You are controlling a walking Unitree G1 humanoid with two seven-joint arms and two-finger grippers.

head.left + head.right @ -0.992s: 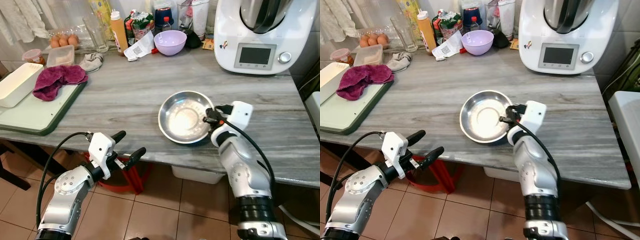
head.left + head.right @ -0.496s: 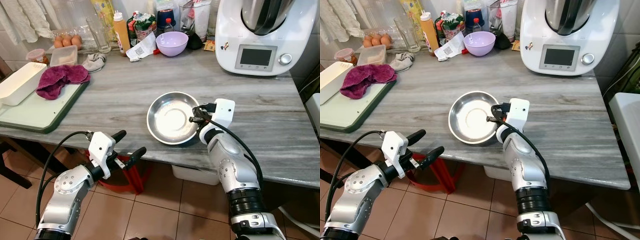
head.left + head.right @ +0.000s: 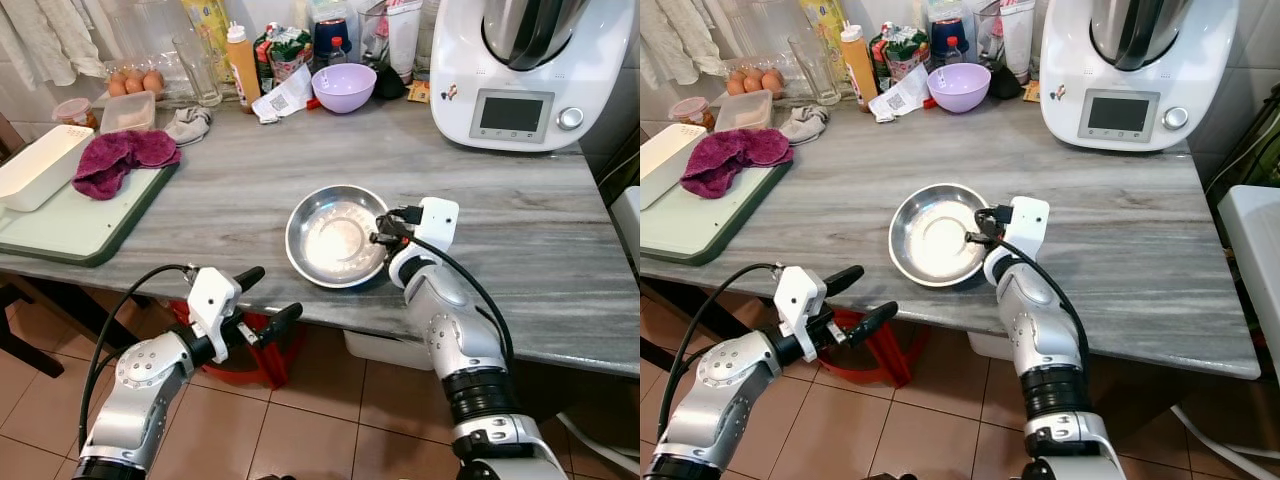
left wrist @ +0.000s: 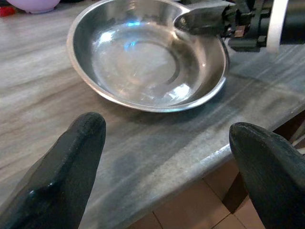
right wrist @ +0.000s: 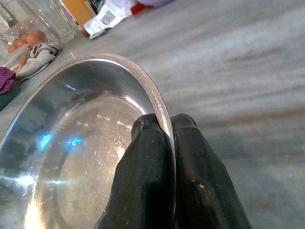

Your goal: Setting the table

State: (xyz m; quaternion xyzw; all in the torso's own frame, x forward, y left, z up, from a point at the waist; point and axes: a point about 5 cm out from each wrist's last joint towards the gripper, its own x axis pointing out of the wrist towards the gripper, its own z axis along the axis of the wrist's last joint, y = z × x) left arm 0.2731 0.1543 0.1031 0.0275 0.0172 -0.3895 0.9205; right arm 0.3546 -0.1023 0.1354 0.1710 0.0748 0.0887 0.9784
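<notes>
Your right hand (image 3: 383, 238) is already on the steel bowl (image 3: 335, 236): fingers pinched shut over the rim on the bowl's right side, one finger inside the wall, one outside, as the right wrist view shows (image 5: 159, 157). The bowl sits flat on the grey worktop (image 3: 250, 190), near its front edge and roughly mid-length.

The relation that matters: the grip is at one point on the rim, so the whole bowl lies to the left of that hand, out toward your left arm. Lift and it will likely tip down on the far side; a slide along the worktop looks safer to me.

Left hand (image 3: 262, 301) sits just above and in front of the front edge, fingers spread wide, holding nothing. From its wrist view the bowl (image 4: 143, 57) is straight ahead, just past the edge. It's near enough to support the free rim.
</notes>
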